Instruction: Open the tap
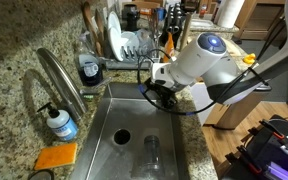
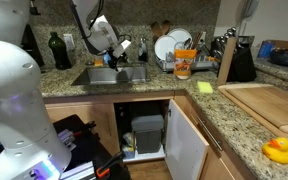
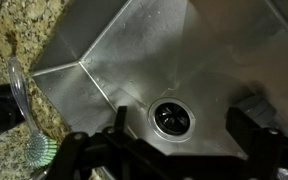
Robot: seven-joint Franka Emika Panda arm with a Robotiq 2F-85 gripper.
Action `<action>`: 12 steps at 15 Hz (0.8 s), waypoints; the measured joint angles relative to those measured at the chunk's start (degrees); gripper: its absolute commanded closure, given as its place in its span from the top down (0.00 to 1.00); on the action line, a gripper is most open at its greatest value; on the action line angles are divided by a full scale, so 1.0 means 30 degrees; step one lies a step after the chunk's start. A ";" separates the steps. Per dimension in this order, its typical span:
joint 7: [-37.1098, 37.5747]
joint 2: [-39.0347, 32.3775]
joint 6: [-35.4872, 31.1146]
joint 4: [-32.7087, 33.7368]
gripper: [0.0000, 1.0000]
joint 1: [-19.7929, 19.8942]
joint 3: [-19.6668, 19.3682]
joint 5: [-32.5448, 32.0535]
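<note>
Hovering above the stainless-steel sink point(image 1: 104, 118), our end effector point(image 1: 155, 92) gapes wide and empty, well apart from the tall brushed-steel gooseneck tap point(image 1: 62, 85); we judge approach comes next.

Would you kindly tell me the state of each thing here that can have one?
Tap: no water running.
Gripper: open, empty, over the sink.
Sink: no standing water.
Cabinet door: open.
Soap bottle: upright beside the tap.
</note>
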State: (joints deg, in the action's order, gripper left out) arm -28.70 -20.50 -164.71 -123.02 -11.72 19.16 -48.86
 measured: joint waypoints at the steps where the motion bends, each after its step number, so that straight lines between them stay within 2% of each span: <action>1: -0.0196 -0.0038 0.0034 -0.0001 1.00 0.0011 0.0051 0.0037; 5: -0.5194 -0.1743 0.0014 0.0901 1.00 0.0866 0.2182 0.2379; 8: -0.9235 -0.3287 0.0691 0.2313 1.00 0.2508 0.5392 0.4206; 10: -1.1956 -0.3856 0.2268 0.3109 1.00 0.4089 0.8071 0.5176; 12: -1.4071 -0.3773 0.4032 0.3761 1.00 0.4970 0.9648 0.5797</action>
State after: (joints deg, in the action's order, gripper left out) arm -70.91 -31.82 -152.61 -111.74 3.19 48.10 -31.47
